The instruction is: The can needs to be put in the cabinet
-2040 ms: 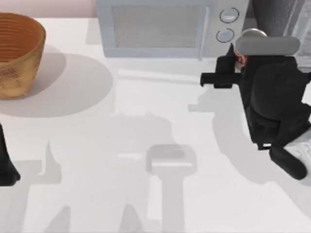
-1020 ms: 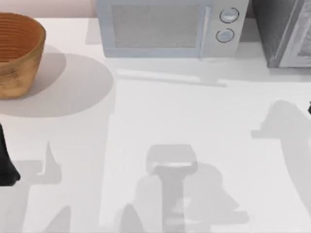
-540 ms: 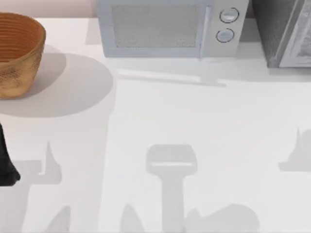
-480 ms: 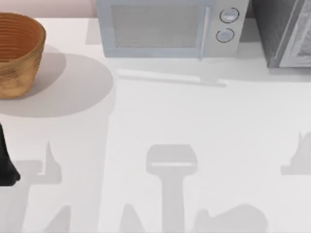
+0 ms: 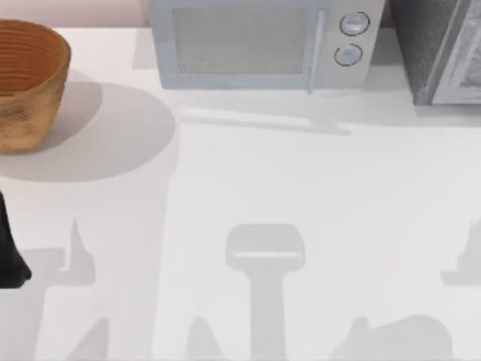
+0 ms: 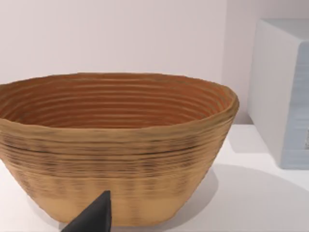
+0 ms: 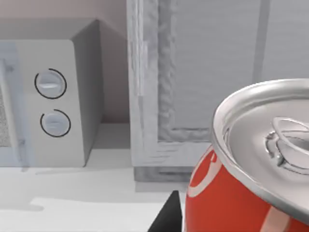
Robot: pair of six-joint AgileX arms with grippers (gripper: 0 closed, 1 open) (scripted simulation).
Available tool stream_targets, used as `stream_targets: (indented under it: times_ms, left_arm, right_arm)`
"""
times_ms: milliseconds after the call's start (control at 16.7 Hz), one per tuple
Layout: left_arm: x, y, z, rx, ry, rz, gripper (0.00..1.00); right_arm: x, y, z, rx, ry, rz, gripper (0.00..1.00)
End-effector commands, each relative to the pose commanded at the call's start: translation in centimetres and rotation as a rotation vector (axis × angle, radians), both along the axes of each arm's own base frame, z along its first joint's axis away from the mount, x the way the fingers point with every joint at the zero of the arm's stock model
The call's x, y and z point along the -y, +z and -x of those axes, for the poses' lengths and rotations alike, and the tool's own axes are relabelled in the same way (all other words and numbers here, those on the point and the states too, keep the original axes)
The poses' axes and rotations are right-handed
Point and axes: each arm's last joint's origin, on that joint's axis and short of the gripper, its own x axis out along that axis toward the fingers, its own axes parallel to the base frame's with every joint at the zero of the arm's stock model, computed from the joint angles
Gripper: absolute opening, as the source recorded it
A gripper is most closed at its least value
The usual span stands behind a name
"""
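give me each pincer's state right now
Left pincer: parked facing the basket; cannot be told.
Right pincer: the can sits right against its camera; grip cannot be told.

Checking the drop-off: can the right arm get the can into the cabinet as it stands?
Probably not yet. The dark grey speckled cabinet shows its pale framed door panel shut, with no opening. The red, silver-topped drink can sits close before the right wrist camera, facing that door.
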Motion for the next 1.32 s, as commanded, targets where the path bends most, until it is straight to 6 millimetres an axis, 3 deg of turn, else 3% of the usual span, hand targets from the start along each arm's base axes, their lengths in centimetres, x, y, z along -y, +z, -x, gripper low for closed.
stream_targets:
  times_ms: [240, 420, 780, 1080, 1320]
  left_arm:
    - [0.0, 0.0, 0.0, 0.000, 0.000, 0.000, 1.00]
    - [0.0, 0.0, 0.0, 0.000, 0.000, 0.000, 1.00]
    - [0.0, 0.0, 0.0, 0.000, 0.000, 0.000, 1.00]
    - [0.0, 0.0, 0.0, 0.000, 0.000, 0.000, 1.00]
    - [0.0, 0.0, 0.0, 0.000, 0.000, 0.000, 1.00]
  right_arm:
    - [-0.1, 0.8, 0.0, -0.007, 0.002, -0.003, 0.00]
    - [-0.2, 4.0, -0.2, -0.025, 0.001, -0.004, 0.00]
    - [-0.9, 15.6, -2.6, -0.047, -0.003, 0.000, 0.00]
    - [-2.2, 25.8, -7.5, -0.043, -0.004, 0.006, 0.00]
    - [-3.5, 31.5, -11.7, -0.026, -0.002, 0.006, 0.00]
